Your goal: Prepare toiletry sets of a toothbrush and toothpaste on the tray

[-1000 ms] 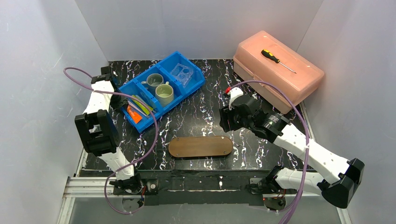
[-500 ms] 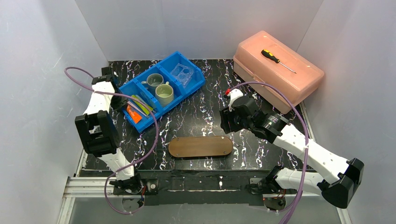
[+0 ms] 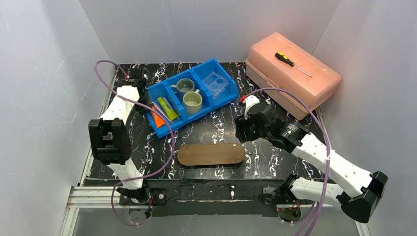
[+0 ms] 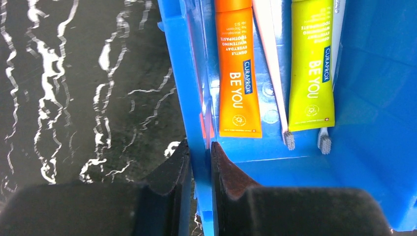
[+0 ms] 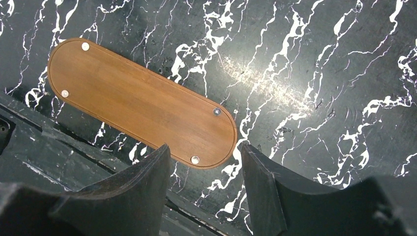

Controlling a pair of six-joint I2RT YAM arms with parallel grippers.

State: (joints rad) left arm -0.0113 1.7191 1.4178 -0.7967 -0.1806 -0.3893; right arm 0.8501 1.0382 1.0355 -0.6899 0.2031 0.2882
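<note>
Left pincer (image 4: 199,150) tight on blue bin (image 4: 189,83) wall

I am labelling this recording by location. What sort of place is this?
Most likely a robotics lab test cell: plain white walls enclose a marbled black table, two robot arms are bolted to a metal rail, and a screwdriver lies on a pink case.
</note>
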